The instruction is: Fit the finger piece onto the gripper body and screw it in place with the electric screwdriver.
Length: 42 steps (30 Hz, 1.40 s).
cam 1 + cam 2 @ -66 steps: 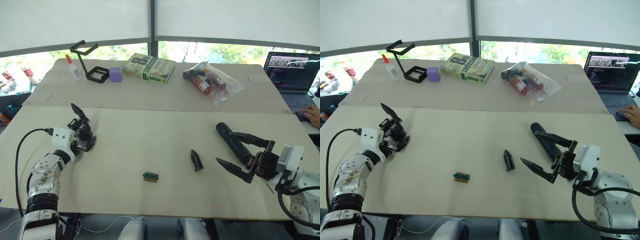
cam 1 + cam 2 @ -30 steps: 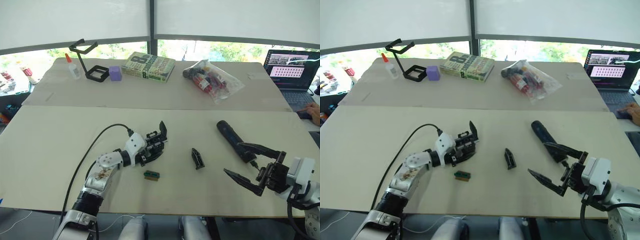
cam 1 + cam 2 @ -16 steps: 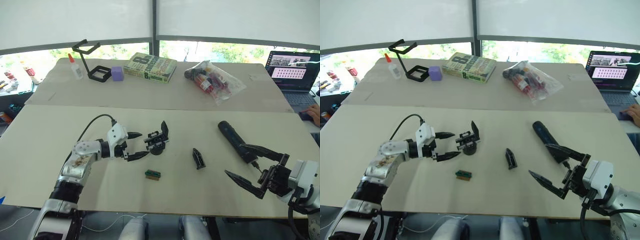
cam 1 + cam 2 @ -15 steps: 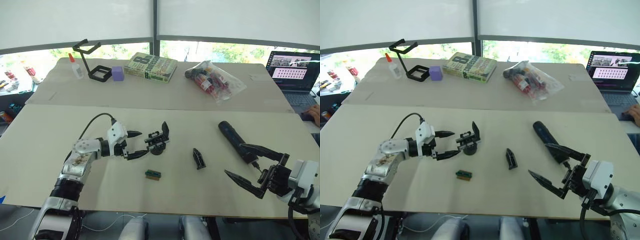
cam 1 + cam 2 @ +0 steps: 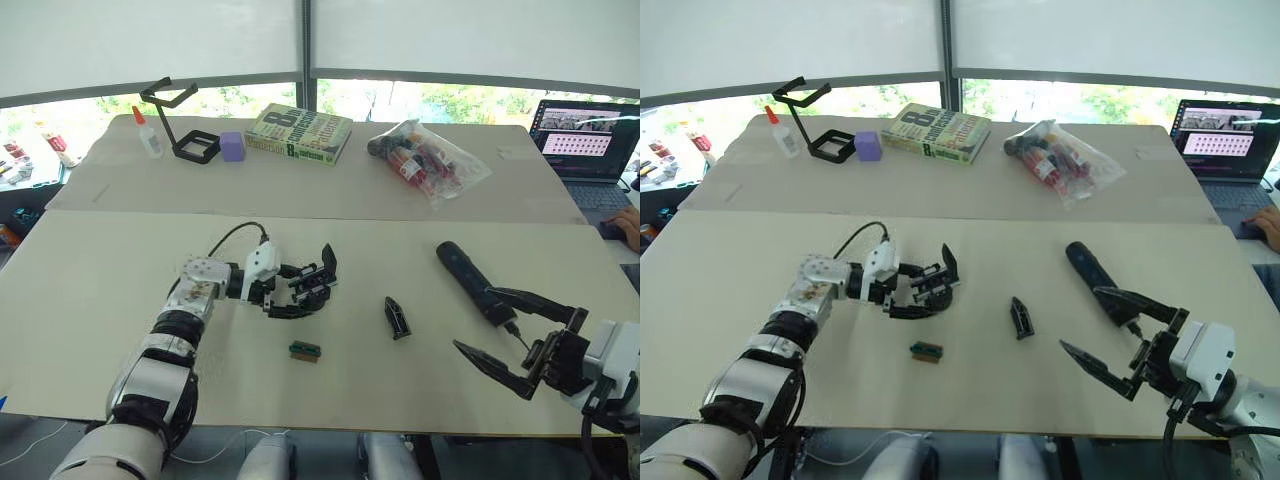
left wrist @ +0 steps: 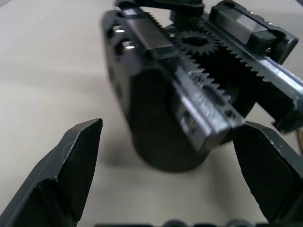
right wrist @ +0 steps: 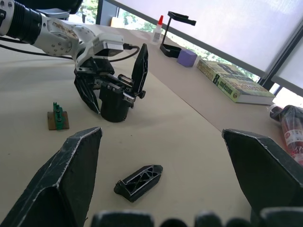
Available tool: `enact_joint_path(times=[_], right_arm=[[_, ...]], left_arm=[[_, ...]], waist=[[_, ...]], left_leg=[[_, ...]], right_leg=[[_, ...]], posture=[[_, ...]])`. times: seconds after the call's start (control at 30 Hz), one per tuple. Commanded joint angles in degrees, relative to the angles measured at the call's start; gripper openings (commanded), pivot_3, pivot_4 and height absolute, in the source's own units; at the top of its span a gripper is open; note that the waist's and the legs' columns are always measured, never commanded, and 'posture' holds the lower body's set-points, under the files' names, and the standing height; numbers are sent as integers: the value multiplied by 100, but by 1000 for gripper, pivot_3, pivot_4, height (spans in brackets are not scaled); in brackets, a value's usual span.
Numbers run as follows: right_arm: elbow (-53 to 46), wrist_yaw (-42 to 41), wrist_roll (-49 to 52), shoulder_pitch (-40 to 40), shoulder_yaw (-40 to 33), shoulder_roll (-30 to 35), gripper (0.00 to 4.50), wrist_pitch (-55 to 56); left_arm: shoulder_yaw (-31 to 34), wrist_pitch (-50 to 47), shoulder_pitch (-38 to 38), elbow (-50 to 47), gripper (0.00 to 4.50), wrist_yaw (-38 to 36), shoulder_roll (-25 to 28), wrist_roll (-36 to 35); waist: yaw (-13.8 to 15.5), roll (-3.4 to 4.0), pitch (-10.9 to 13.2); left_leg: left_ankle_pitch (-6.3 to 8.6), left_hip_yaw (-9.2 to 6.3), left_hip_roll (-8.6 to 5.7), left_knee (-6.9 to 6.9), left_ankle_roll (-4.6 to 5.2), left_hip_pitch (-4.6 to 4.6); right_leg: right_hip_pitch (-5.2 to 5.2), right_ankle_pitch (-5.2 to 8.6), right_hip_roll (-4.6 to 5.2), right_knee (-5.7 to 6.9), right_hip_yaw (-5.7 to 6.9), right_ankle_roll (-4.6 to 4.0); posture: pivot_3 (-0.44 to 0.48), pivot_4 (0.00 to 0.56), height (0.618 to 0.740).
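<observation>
Black fingers of the right gripper (image 5: pixel 522 345) are spread wide at the near right, with the electric screwdriver (image 5: pixel 466 280) lying just beyond them. Left of it lies the finger piece (image 5: pixel 396 318), apart from both grippers. Farther left, the left gripper (image 5: pixel 290 291) straddles the gripper body (image 5: pixel 932 285) with its fingers apart, one on each side.

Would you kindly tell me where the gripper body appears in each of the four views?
Left eye view: gripper body left of centre, between the open left gripper fingers.
Right eye view: same spot.
Left wrist view: central.
Right wrist view: upper left.
Shared landmark: the small green block.
</observation>
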<state>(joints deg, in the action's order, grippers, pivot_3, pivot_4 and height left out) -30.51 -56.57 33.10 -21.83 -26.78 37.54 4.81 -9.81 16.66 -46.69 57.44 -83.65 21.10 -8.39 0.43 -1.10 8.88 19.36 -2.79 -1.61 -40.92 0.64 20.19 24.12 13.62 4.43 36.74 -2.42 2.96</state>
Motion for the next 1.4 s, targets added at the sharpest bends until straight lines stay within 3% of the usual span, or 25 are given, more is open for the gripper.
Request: enact_joint_path(times=[0.03,0.13,0.23,0.27,0.37,0.47,0.6,0.7,0.77,0.93,1.2,1.33,1.4], right_arm=[[-287,83,152,-134,-324,36,4500,-27],[-362,117,144,-235,-375,5,4500,-36],[-437,165,121,-310,-371,-31,4500,-37],[-451,178,118,-324,-367,-35,4500,-38],[-434,200,112,-351,-365,-40,4500,-14],[-369,167,111,-341,-324,-41,4500,34],[-286,32,211,-138,-186,31,4500,33],[-256,-90,211,-84,-111,81,4500,0],[-186,-139,205,-29,-76,88,4500,-10],[-126,-159,203,78,-53,105,4500,-43],[-95,-177,188,121,-57,73,4500,-49],[-134,-148,172,59,-70,36,4500,-38],[-150,-142,176,22,-84,28,4500,-35]], left_arm=[[79,373,-193,259,4472,-147,-71,100],[215,520,-260,423,3684,-1,-153,86],[354,724,-262,474,2357,60,-197,63],[403,701,-242,456,2342,87,-198,44],[623,275,136,-379,2343,287,-186,-252],[558,-330,952,-2045,2343,837,-155,-258],[694,-2256,2235,-4873,2343,2594,-353,-263],[550,-2883,2837,-5892,2343,3300,-422,-9],[482,-3291,3052,-6195,2343,3823,-545,138],[318,-3628,3227,-6535,2343,4316,-636,206],[177,-3612,3174,-6302,2343,4256,-311,175],[310,-3684,3092,-6258,4264,4042,-138,-92],[361,-3695,3057,-6234,4465,3876,-7,-221]], waist=[[-1,0,0],[-15,0,0],[-13,0,0],[-13,-1,0],[-30,0,0],[-74,1,0],[-77,1,0],[-49,0,1],[-19,2,0],[24,1,0],[15,3,-1],[17,4,-1],[17,5,-2]], left_leg=[[0,0,0,0,0,0],[0,-1,1,0,1,0],[0,0,1,-1,1,0],[0,-1,1,-1,1,0],[0,-1,1,-1,1,0],[1,-1,10,3,2,3],[5,-6,29,3,7,11],[5,-5,32,4,7,8],[5,-5,33,6,5,1],[3,-2,27,4,1,-2],[0,-3,25,5,-3,-2],[0,-3,26,5,-3,-3],[0,-3,26,5,-3,-3]], right_leg=[[0,0,0,1,0,0],[0,0,-1,1,-1,0],[-1,0,-1,1,-1,0],[0,0,0,2,-1,0],[1,0,0,2,-1,1],[6,0,-2,7,-2,1],[11,0,3,28,-7,2],[10,0,2,6,-11,2],[10,1,1,0,-11,2],[5,0,4,2,-13,2],[6,0,5,3,-13,2],[6,0,5,3,-13,1],[5,0,6,3,-13,1]], posture=[[0,150,740],[0,150,740],[0,150,740],[0,150,740],[0,150,740],[0,150,740],[0,150,740],[0,150,740],[0,150,740],[0,150,740],[0,150,740],[0,150,740],[0,150,740]])
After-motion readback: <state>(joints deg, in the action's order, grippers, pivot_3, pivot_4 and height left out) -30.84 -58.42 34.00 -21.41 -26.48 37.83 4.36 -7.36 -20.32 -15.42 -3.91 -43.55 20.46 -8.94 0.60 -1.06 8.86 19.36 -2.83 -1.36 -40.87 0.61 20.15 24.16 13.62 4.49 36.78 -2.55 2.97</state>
